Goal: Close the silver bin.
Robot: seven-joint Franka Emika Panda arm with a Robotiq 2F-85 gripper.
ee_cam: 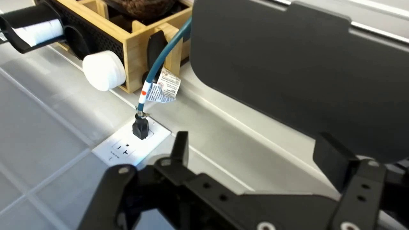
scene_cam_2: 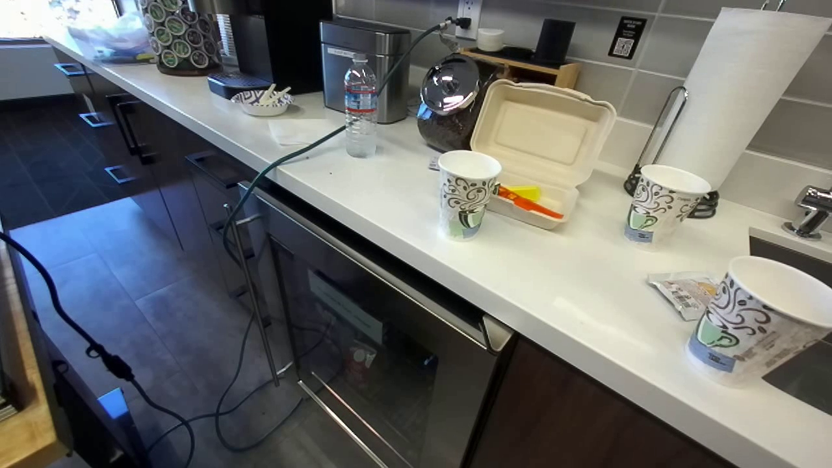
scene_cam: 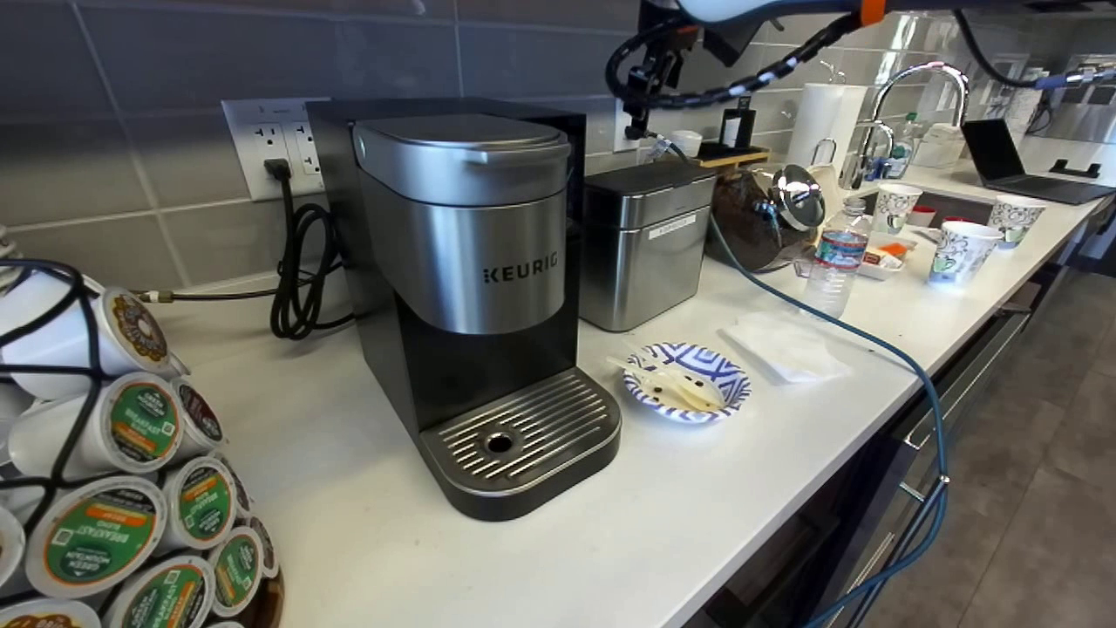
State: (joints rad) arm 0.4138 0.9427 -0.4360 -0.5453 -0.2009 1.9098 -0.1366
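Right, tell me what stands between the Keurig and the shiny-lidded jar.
The silver bin stands between them in both exterior views; a teal cable runs past it.

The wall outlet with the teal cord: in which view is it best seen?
The wrist view: the wall outlet is large, nearly whole, with plug and free socket clear. In both exterior views it is small, only partly visible.

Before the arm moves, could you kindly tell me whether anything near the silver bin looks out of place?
Yes, the blue-green cable plugged into the wall outlet trails past the silver bin, across the counter and over its front edge; it looks untidy and might snag.
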